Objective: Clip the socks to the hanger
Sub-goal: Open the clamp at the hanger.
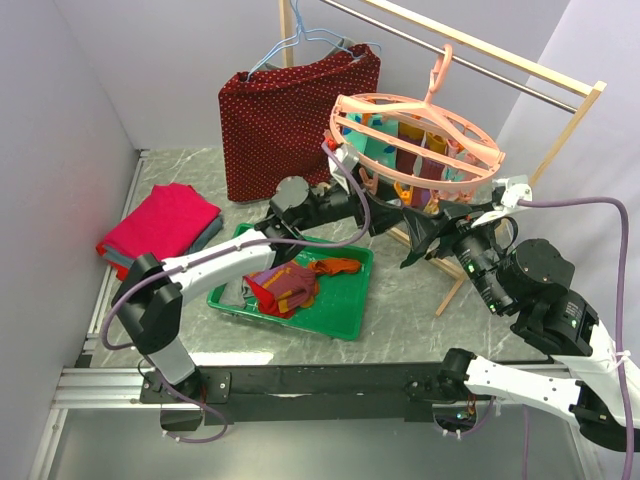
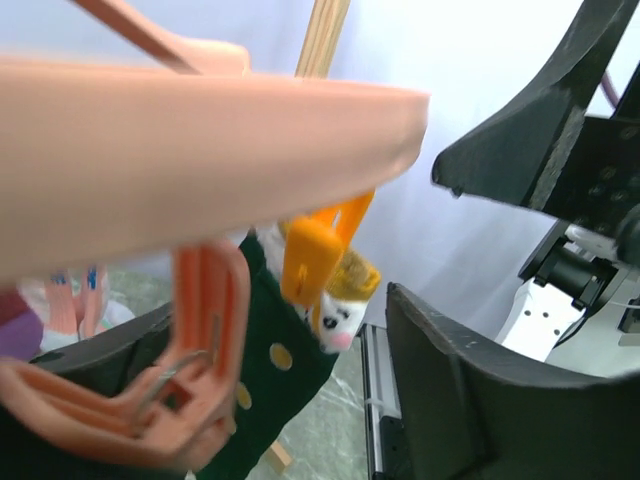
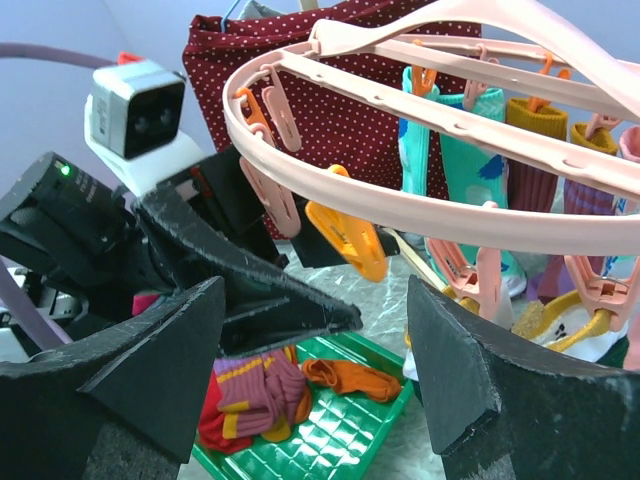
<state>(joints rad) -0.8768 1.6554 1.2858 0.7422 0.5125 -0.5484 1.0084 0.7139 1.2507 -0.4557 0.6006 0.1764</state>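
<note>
The salmon-pink hanger (image 1: 420, 140) hangs by its hook from the rack rod, with several socks (image 3: 465, 150) clipped to it. In the left wrist view an orange clip (image 2: 315, 245) hangs empty in front of a dark green sock with yellow dots (image 2: 270, 350) under the hanger ring (image 2: 200, 150). My left gripper (image 1: 395, 212) is open under the ring, its fingers either side of that sock and a pink clip (image 2: 200, 380). My right gripper (image 1: 440, 228) is open and empty just to the right, facing the left one. More socks lie in the green tray (image 1: 345, 315): purple-orange striped (image 3: 255, 385), orange (image 3: 350, 378) and red (image 3: 215, 425).
A dark-red white-dotted cloth (image 1: 290, 110) hangs on a light-blue wire hanger at the back. A folded pink-red cloth stack (image 1: 160, 225) lies at the left. The wooden rack's leg (image 1: 560, 130) slopes down at the right, close to my right arm.
</note>
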